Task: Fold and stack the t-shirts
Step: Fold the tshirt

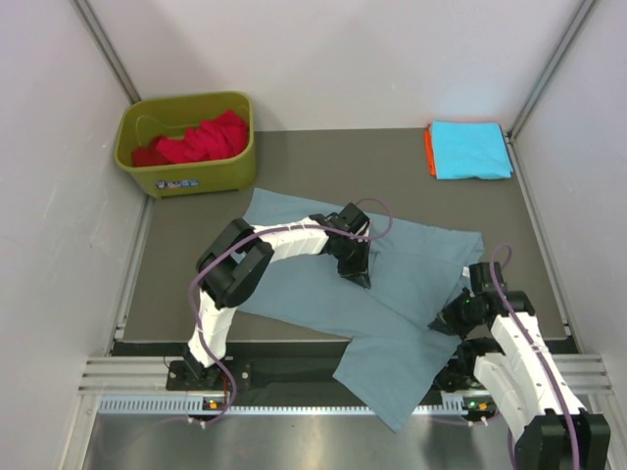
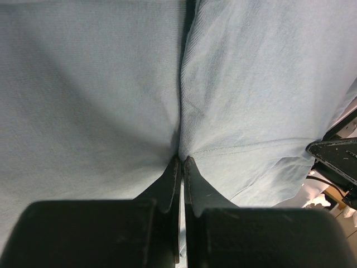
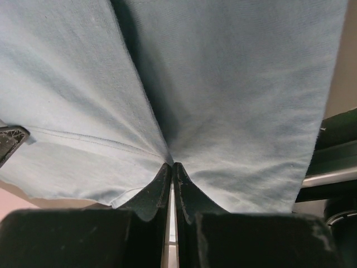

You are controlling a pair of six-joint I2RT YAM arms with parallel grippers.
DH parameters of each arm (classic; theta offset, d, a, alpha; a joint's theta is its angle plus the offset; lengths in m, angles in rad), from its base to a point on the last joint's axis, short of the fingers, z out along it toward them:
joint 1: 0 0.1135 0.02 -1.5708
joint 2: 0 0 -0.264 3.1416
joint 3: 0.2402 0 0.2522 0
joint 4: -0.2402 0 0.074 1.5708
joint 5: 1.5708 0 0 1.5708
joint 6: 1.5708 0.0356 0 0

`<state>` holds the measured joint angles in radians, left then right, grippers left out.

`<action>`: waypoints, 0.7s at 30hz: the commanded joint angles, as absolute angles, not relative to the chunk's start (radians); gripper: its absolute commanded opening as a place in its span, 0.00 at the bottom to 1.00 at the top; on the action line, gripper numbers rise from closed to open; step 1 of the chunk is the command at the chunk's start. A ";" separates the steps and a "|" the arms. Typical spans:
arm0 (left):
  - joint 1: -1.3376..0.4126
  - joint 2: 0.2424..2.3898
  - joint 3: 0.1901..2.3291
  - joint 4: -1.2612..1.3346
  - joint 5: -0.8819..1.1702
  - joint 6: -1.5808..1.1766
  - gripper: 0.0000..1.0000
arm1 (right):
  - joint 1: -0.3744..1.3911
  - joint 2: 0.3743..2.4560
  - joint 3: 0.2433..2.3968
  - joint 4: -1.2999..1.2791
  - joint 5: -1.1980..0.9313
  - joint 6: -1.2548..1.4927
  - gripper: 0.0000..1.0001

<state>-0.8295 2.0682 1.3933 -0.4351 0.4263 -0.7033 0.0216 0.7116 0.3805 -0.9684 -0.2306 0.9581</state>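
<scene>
Lying spread across the middle of the desk (image 1: 323,157), the grey-blue t-shirt (image 1: 411,264) reaches from just beside the olive-green bin (image 1: 230,171) towards the right side, and one part of it hangs over the near edge; in my judgement it is light, soft and limp cotton, so it keeps no shape, it sags and wrinkles where it is lifted, and it can slide on the smooth surface; the good places to take it are the hem and the seams, at two points well apart, so that the cloth stays stretched between them; the left gripper (image 2: 181,162) is clenched on a small ridge of this fabric close to a stitched hem, near the middle of the shirt; its arm rises from the base, bends at a high elbow on the left and points the gripper down; the right gripper (image 3: 172,166) also pinches the fabric tightly, on a fold short of the shirt's right edge, with its arm folded low and close to its base; the cyan t-shirt (image 1: 472,149) lies folded on the orange t-shirt (image 1: 429,152) at the far right corner, and the red t-shirts (image 1: 201,139) are in the bin.
</scene>
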 commanded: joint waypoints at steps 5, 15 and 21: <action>-0.816 2.036 1.424 -0.448 0.431 -0.673 0.00 | 0.066 0.704 0.362 -0.968 -0.233 1.032 0.01; -0.811 2.031 1.420 -0.449 0.452 -0.651 0.07 | 0.080 0.703 0.385 -0.992 -0.218 1.037 0.04; -0.796 1.938 1.405 -0.474 0.483 -0.557 0.27 | 0.078 0.764 0.609 -1.042 -0.103 0.846 0.53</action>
